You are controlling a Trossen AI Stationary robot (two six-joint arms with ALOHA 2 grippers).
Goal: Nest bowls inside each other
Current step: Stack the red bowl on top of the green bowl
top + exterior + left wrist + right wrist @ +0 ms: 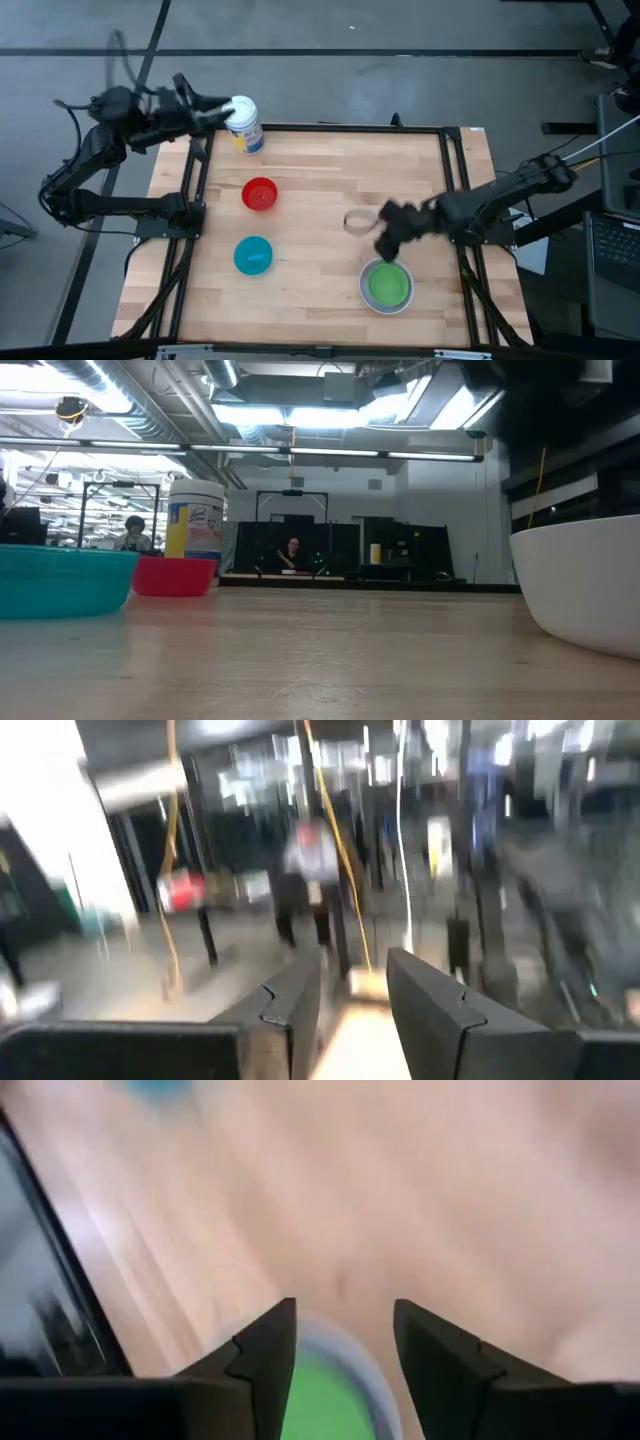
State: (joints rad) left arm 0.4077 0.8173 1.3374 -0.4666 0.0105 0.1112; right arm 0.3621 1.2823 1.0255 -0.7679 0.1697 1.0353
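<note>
Right gripper [345,1355]: jaws apart with a clear gap between the fingers, nothing held. It hangs well above the far-left rim of the white bowl [364,290], not visibly touching it. The green bowl [389,284] sits nested inside the white one, at the near right of the table [330,180]. In the right wrist view the green inside and the pale rim show between the two fingers.

Left gripper [352,1005]: jaws partly open, a narrow gap between the fingers, nothing between them. It is in motion off the table's far left corner, beside the white container [244,125] with the yellow-blue label; I cannot tell whether it touches it.

Red bowl [260,194]: left of centre, on its own. Teal bowl [253,255]: nearer than the red one, also on its own, left side. The two are apart from each other and well apart from the white/green stack.

A pale, faint ring shape [357,221] shows just left of the right gripper; I cannot tell what it is.

Low view: teal bowl at left, red behind it, container behind that, white bowl's wall at the right edge. People are in the room beyond the table.
</note>
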